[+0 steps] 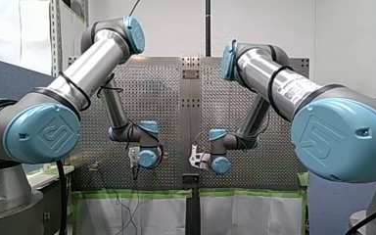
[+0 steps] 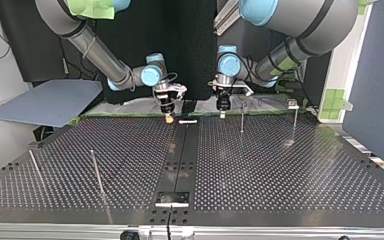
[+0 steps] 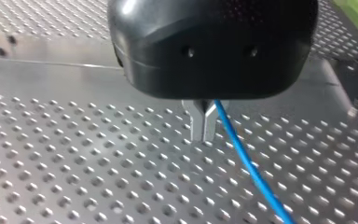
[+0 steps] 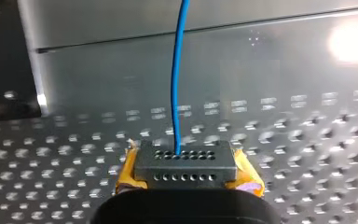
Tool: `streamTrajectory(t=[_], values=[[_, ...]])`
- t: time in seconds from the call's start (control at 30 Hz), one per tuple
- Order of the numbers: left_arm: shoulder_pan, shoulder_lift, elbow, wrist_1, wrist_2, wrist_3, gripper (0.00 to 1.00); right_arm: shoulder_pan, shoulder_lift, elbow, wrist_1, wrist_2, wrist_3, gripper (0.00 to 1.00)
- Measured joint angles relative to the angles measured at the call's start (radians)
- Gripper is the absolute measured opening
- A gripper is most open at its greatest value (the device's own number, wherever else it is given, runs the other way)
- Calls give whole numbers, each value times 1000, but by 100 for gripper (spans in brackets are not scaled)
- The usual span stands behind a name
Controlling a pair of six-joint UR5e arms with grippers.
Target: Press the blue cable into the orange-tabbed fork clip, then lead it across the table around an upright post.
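My left gripper [image 3: 204,122] and right gripper [image 4: 185,164] each clamp the blue cable [image 4: 175,102] above the table [image 3: 74,177]; I judge overtension may slip it.

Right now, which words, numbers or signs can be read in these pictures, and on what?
No text reads clearly.
Embossed logo on my left arm's joint cap, another on my right arm's joint cap: letters unclear.
Label on my right arm's tube: print too small.
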Motion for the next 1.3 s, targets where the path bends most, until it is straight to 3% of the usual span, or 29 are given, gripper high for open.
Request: streamTrajectory(t=[0.3,1.1,1.3], values=[[-17,74,0,-57,35,-58,0,0,-83,-1,57,0,-2,0],[-45,298,1,-205,26,-75,0,18,-301,-6,86,-1,-3,0],[-49,326,1,-223,25,-78,0,20,-344,-6,105,1,-4,0]])
